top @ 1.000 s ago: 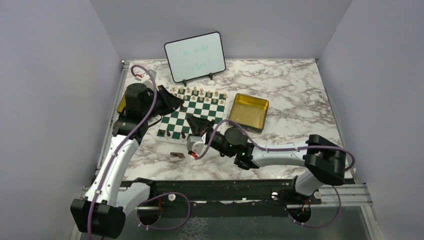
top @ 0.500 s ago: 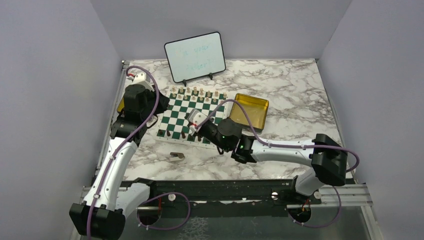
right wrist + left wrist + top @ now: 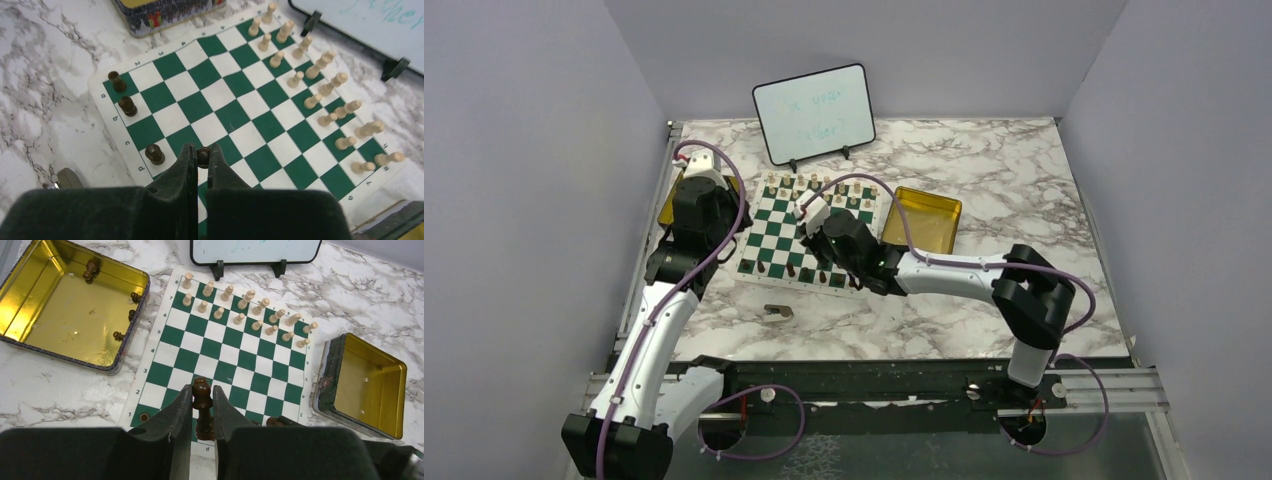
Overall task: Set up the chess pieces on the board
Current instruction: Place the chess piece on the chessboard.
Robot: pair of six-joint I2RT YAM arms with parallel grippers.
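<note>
The board (image 3: 774,240) lies mid-frame in the top view, just below the whiteboard (image 3: 814,112). Light pieces (image 3: 239,318) fill its two upper rows in the left wrist view. Three dark pieces (image 3: 127,105) stand along its left edge in the right wrist view. Loose dark pieces (image 3: 134,296) lie inside the gold tin (image 3: 60,315) at upper left of the left wrist view.

The left gripper (image 3: 201,388) hangs by the board's left edge, its jaws narrow and clamped on an upright tall dark piece (image 3: 202,412). The right gripper (image 3: 202,147), almost closed, pinches the round head of a small dark piece (image 3: 203,156) above the board.

A second tin (image 3: 370,380) sits just right of the board. A scrap (image 3: 776,312) lies below it in the top view.
</note>
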